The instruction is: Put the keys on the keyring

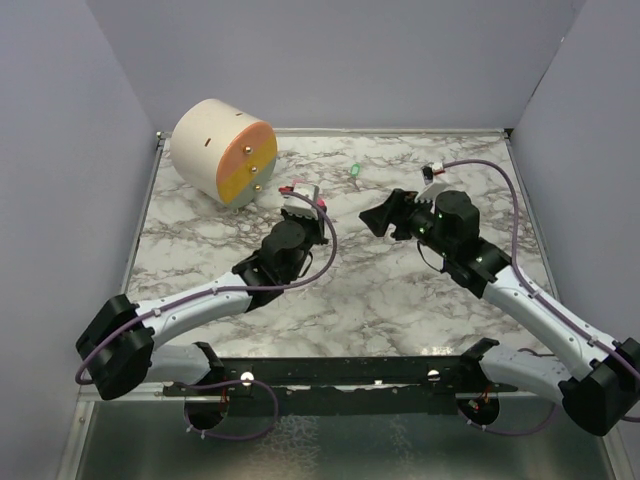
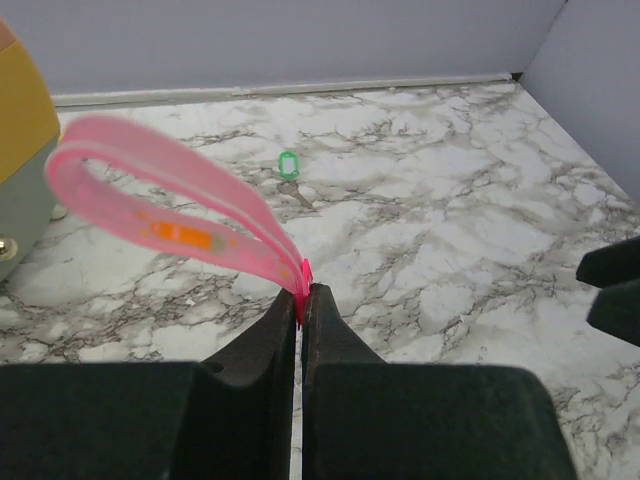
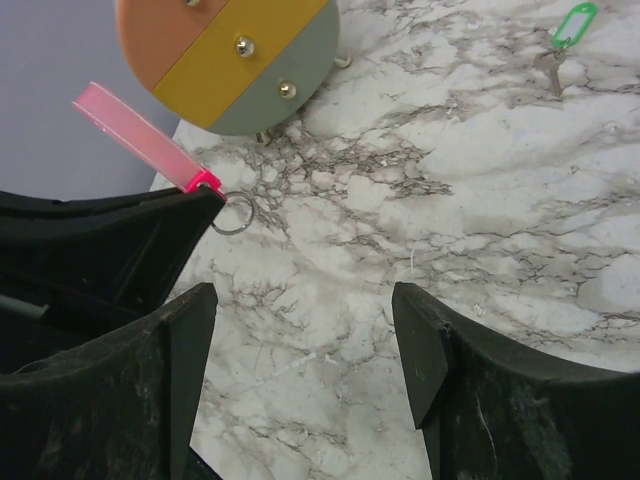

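Note:
My left gripper (image 2: 303, 295) is shut on the end of the keyring's pink-red strip, which loops up and to the left above the marble table. In the right wrist view the strip (image 3: 140, 135) sticks out of the left fingertips (image 3: 195, 205), and a small metal ring (image 3: 232, 214) hangs at its end. The green key (image 2: 288, 163) lies flat on the table further back; it also shows in the top view (image 1: 354, 171) and the right wrist view (image 3: 572, 25). My right gripper (image 3: 305, 300) is open and empty, just right of the left gripper (image 1: 300, 200), facing it.
A big cream cylinder with an orange, yellow and grey face (image 1: 222, 150) lies at the back left, close behind the left gripper. Grey walls (image 1: 80, 150) enclose the marble table (image 1: 380, 300) on three sides.

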